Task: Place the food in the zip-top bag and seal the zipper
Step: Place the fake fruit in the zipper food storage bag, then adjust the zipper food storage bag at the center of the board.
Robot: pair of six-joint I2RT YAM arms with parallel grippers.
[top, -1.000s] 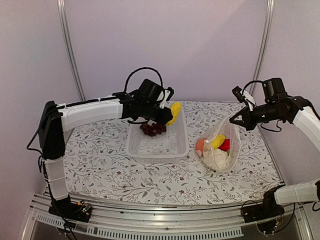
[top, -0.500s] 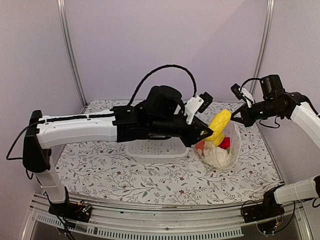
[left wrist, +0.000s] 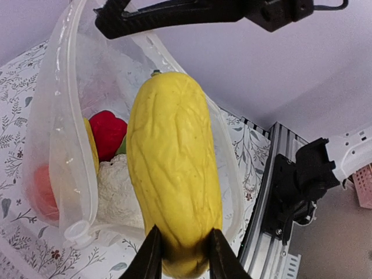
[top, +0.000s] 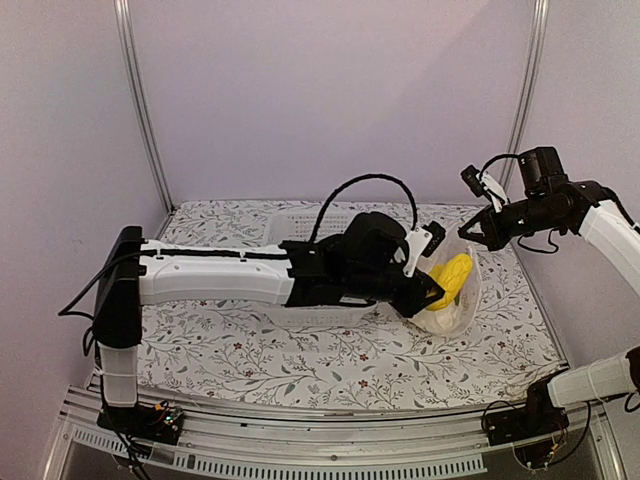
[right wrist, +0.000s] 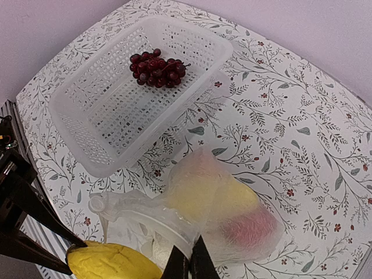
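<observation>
1. Overhead, the left arm is stretching low across the table (top: 250, 350) toward the right. Its left gripper (top: 432, 290) is clamping the long yellow piece (top: 453, 276) at the mouth of the zip-top bag (top: 452, 315). The right gripper (top: 472, 232), coming from the far right, is pinching the bag's upper rim and holding it open.
2. From the left wrist, the fingers (left wrist: 152, 256) are squeezing the yellow piece's near end. Its long axis is running straight away from the claw into the opening. The zipper (left wrist: 68, 104) is curving round its left side, with the red pepper (left wrist: 107, 133) and cauliflower (left wrist: 119, 195) lying inside.
3. From the right wrist, that claw's fingers (right wrist: 200, 264) are closing on the rim, with the yellow piece just left of them. The grape bunch (right wrist: 160, 67) is waiting in the white basket (right wrist: 87, 125), well apart, so the left arm probably needs only to push forward and release.
</observation>
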